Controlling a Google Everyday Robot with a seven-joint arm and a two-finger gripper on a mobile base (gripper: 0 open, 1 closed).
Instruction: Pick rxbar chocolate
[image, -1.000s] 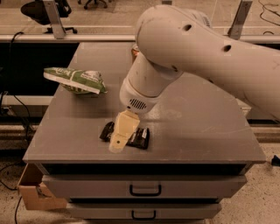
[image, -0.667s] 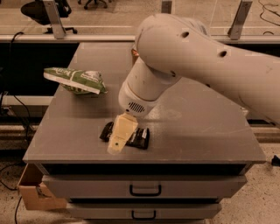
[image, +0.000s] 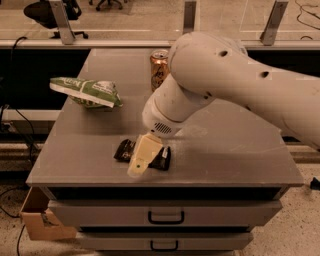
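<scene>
The rxbar chocolate (image: 124, 149), a dark shiny wrapper, lies flat near the front edge of the grey table (image: 235, 150), left of centre. My gripper (image: 141, 157), cream-coloured, reaches down from the big white arm (image: 225, 85) and sits right over the middle of the bar. Only the bar's two dark ends show on either side of it. I cannot tell whether the gripper touches the bar.
A green-and-white chip bag (image: 87, 91) lies at the table's left. An orange-gold can (image: 159, 65) stands at the back, just behind the arm. Drawers (image: 165, 217) are under the tabletop. A cardboard box (image: 37, 220) sits on the floor at left.
The upper arm has shifted, so the can behind it now shows. The gripper stays over the bar, and the bar has not moved.
</scene>
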